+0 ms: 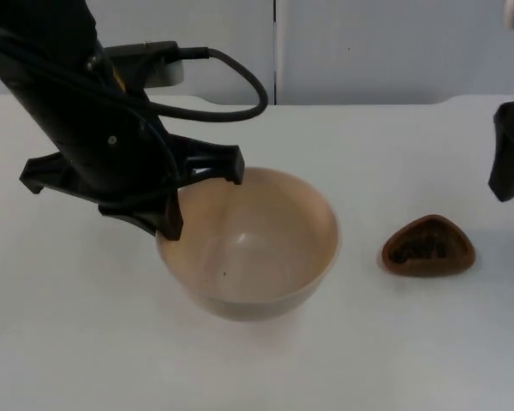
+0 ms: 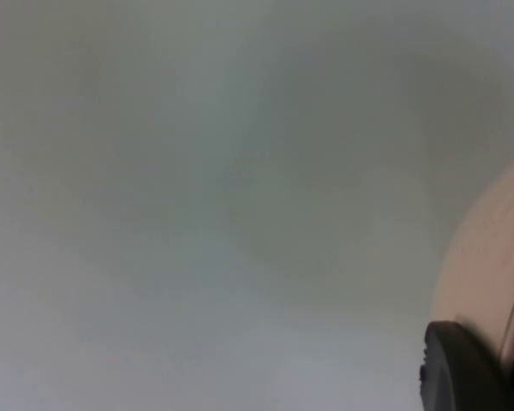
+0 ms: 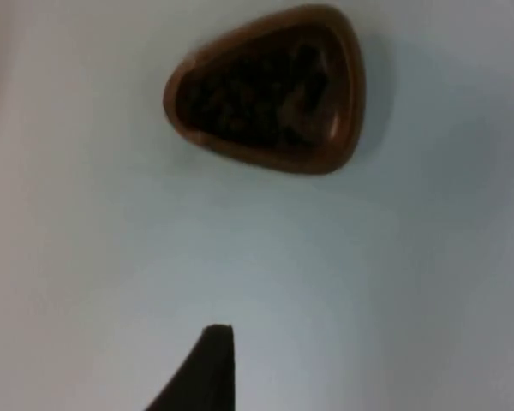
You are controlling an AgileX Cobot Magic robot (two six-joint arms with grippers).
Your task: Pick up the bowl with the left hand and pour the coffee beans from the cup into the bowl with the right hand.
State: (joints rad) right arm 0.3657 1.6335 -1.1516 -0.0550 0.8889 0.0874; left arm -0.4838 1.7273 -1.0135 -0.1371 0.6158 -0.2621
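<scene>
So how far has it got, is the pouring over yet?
Not yet; only lifting the bowl is finished. In hand: the left gripper is at the bowl's rim, and the bowl looks empty apart from a dark speck. The cup sits on the table, beans inside, the right gripper apart from it. Left: grasping the cup, pouring.

The cream bowl [image 1: 257,257] looks smooth and faintly glossy, the brown cup [image 1: 428,248] of dark, grainy coffee beans [image 3: 257,90] smooth-rimmed, the white table [image 1: 394,342] matt.

White table top [image 1: 86,342], beige bowl [image 1: 265,265], brown cup [image 1: 428,248] of coffee beans [image 1: 421,249]
</scene>
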